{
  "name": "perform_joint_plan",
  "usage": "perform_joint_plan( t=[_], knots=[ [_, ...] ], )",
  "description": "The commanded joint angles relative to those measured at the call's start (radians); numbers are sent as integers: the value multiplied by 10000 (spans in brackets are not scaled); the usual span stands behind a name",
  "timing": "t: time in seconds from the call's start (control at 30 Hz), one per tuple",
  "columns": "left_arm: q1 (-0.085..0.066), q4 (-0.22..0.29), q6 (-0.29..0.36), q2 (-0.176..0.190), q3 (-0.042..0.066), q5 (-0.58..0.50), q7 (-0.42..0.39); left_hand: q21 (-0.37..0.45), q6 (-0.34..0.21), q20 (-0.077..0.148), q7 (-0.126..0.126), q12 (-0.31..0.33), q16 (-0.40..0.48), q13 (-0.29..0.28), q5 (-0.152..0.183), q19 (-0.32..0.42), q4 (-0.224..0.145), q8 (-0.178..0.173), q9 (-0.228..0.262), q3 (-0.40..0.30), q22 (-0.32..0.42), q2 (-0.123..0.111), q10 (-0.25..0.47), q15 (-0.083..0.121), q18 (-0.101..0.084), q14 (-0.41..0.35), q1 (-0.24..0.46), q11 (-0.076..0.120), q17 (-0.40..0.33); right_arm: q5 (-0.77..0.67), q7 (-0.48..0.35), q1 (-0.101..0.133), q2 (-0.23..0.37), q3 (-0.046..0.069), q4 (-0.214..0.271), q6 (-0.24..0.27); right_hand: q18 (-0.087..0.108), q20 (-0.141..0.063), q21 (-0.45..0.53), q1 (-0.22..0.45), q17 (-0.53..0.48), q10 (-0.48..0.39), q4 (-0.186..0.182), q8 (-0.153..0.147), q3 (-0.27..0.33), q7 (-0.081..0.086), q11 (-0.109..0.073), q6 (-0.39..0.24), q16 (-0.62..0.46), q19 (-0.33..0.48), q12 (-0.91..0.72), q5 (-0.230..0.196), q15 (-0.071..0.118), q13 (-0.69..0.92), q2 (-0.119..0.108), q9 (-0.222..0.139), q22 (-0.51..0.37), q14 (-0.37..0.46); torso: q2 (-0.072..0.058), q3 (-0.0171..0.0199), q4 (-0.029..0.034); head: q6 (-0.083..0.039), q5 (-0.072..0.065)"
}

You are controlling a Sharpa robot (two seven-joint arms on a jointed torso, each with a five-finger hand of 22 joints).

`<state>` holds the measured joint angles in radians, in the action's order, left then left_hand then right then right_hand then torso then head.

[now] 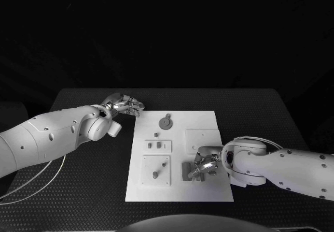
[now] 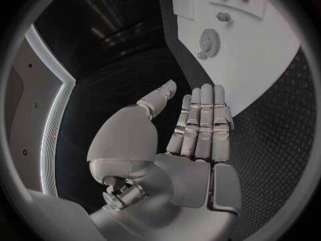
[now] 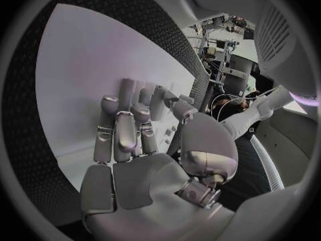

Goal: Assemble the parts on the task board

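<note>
Black worktop (image 1: 90,193): right hand (image 1: 204,165), fingers seemingly clamped on a part at the task board (image 1: 201,191), should seat it squarely; left hand (image 1: 125,106), fingers together, waits beside.

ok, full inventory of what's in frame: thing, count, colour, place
table: 1, black, textured top, under everything.
task board: 1, white plate, middle of the table.
gear part: 1, grey, round, lying at the board's far end, nearest the left hand.
raised panels: 3 clear ones, white, two on the board's left half with small grey pegs on them, one on the right half past the right hand.
grey block part: 1, grey, near right part of the board, at the right hand's fingers; whether it is gripped cannot be told.
cable: 1, white, looping under the left arm.
left hand: silver, off the board's far left corner, fingers straight, holding nothing.
right hand: silver, over the board's near right part.
</note>
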<state>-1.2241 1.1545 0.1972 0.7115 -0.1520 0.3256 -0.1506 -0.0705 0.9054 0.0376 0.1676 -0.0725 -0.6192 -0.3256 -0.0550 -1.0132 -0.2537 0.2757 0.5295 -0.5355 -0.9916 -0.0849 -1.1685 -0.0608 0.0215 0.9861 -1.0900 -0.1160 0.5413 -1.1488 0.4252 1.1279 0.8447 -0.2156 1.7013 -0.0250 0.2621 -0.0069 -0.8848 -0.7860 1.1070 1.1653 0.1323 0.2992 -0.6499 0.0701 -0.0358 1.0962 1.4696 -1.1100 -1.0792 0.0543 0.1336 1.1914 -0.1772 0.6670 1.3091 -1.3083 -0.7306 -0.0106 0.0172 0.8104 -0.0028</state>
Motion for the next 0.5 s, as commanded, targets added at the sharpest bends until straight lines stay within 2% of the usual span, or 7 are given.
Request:
perform_joint_plan(
  t=[0.03, 0.3, 0.43, 0.5],
  knots=[
    [-6, 23, -100, -10, 5, -53, -87, 7, -17, -12, -28, 31, 34, -17, 14, -14, 40, 39, -15, 28, 11, -23, 44, -18, 22, 68, 109, -43, 8, -336, 187, -26, -7, -16, -29, 82, -55, 4, -58, -22, 8, 47, -26, 35, -2, 14, -10, 24, 24, -52, -28, -24, 5, -17, 85, 9, 123, -29, 3, 4, 2, 6, -9],
    [-6, 26, -127, 2, 5, -53, -75, 7, -17, -12, -28, 31, 34, -17, 14, -14, 40, 39, -15, 28, 11, -23, 44, -18, 22, 68, 109, -43, 8, -349, 99, -27, 23, -16, -30, 82, -55, 4, -58, -22, 8, 47, -26, 35, -2, 14, -10, 24, 24, -52, -28, -24, 5, -17, 85, 9, 123, -29, 1, 6, -2, -2, -5],
    [-6, 27, -128, 1, 5, -53, -78, 6, -13, -12, -29, 28, 38, -18, 13, -15, 48, 42, -15, 29, 11, -18, 39, -18, 22, 69, 115, -42, 14, -312, -38, -27, 85, -16, 18, 145, -3, -67, -83, 39, -7, 165, 67, 47, 126, -73, -100, 76, 52, -72, -80, -26, 63, -15, 220, 14, 144, -84, 0, 7, -2, -12, -2],
    [-6, 23, -127, 3, 5, -53, -74, 6, -11, -12, -29, 27, 40, -19, 14, -15, 52, 44, -15, 30, 11, -16, 37, -18, 22, 70, 119, -41, 17, -182, -103, -27, 155, -15, 63, 303, -3, -102, -82, 69, -41, 197, 150, 40, 196, -94, -126, 89, 44, -68, -78, -38, 99, -25, 182, 9, 150, -90, 2, 9, -4, -17, -7]
  ],
)
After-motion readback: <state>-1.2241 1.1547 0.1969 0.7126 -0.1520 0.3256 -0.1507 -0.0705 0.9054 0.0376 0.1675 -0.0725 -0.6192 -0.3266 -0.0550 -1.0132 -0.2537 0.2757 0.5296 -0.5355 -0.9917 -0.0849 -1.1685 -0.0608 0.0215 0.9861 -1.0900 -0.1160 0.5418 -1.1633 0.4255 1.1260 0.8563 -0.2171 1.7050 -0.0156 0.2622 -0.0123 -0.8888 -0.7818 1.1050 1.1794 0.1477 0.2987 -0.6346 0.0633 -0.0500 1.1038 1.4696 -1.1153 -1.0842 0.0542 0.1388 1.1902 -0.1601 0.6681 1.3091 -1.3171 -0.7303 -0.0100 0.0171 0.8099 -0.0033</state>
